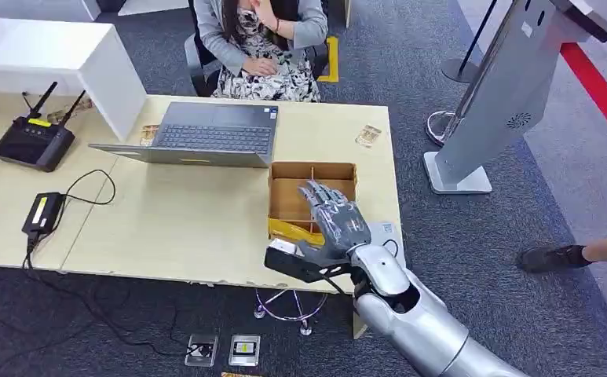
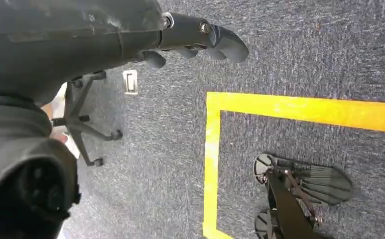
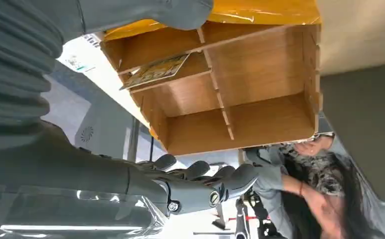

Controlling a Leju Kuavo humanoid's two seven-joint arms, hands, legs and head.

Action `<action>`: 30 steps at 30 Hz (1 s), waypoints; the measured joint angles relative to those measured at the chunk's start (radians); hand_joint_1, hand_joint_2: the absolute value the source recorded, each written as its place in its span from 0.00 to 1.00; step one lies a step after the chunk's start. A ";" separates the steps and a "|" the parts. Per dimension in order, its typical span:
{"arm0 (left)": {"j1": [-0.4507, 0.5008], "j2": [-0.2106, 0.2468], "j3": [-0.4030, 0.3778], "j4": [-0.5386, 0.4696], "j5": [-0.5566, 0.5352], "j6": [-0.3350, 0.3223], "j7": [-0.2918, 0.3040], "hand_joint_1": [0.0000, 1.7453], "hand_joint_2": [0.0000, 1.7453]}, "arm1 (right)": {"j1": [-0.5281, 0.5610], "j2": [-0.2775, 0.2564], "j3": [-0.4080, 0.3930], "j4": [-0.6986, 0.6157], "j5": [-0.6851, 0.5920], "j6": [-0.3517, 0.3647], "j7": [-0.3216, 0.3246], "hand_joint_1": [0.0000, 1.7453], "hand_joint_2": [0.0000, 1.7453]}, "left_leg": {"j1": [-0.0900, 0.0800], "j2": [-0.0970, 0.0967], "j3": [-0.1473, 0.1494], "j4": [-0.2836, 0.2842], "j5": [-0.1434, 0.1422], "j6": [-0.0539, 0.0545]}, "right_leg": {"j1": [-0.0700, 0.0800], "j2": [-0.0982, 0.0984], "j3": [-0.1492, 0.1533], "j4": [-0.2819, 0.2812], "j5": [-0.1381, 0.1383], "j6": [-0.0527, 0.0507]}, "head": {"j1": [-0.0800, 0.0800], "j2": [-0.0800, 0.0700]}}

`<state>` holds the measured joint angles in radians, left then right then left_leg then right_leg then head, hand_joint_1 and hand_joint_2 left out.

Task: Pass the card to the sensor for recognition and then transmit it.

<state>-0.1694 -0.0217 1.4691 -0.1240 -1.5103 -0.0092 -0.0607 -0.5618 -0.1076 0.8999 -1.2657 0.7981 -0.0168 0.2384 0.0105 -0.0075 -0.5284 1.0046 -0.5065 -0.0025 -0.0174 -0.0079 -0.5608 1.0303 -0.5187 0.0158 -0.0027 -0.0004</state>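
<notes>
Right now, right hand: my right hand (image 1: 333,222) hovers over the near side of the wooden box (image 1: 312,196), fingers spread wide, holding nothing.
Left hand: my left hand (image 2: 190,40) hangs over the carpet, fingers loosely apart with nothing in them.
Card: a card (image 3: 156,71) lies tilted in one compartment of the box, next to the yellow envelope (image 3: 260,11); another card (image 1: 368,136) lies on the surface near its far right corner.
Surface: the pale wooden surface (image 1: 190,220) carries an open laptop (image 1: 202,135), a black router (image 1: 33,141) with antennas, a power adapter (image 1: 42,214) and its cable.
Room: dark grey carpet (image 2: 300,55) with yellow tape (image 2: 300,109); a grey sensor stand (image 1: 496,102) stands to the right of the surface; a person (image 1: 265,47) sits at the far side.
</notes>
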 joint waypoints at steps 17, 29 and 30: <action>0.000 -0.010 0.000 0.000 -0.005 0.014 0.017 0.00 0.00 | -0.026 0.008 0.027 0.050 -0.014 -0.045 0.016 0.00 1.00 | 0.000 0.000 0.000 0.000 0.000 0.000 | 0.000 0.000 0.000 0.000 0.000 0.000 | 0.000 0.000; 0.000 -0.011 0.000 0.000 -0.019 0.009 0.017 0.00 0.00 | -0.026 0.005 0.027 0.097 -0.002 -0.056 0.026 0.00 1.00 | 0.000 0.000 0.001 0.000 0.000 0.000 | 0.000 0.000 0.000 0.000 0.000 0.000 | 0.000 0.000; 0.000 -0.011 0.000 0.000 -0.021 0.009 0.017 0.00 0.00 | -0.026 0.005 0.027 0.101 -0.002 -0.056 0.026 0.00 1.00 | 0.000 0.000 0.001 0.000 0.000 0.000 | 0.000 0.000 0.000 0.000 0.000 0.000 | 0.000 0.000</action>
<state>-0.1692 -0.0332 1.4694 -0.1236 -1.5309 -0.0004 -0.0439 -0.5881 -0.1026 0.9266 -1.1650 0.7961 -0.0729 0.2647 0.0106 -0.0073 -0.5278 1.0047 -0.5064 -0.0025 -0.0174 -0.0075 -0.5609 1.0303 -0.5186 0.0157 -0.0031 -0.0004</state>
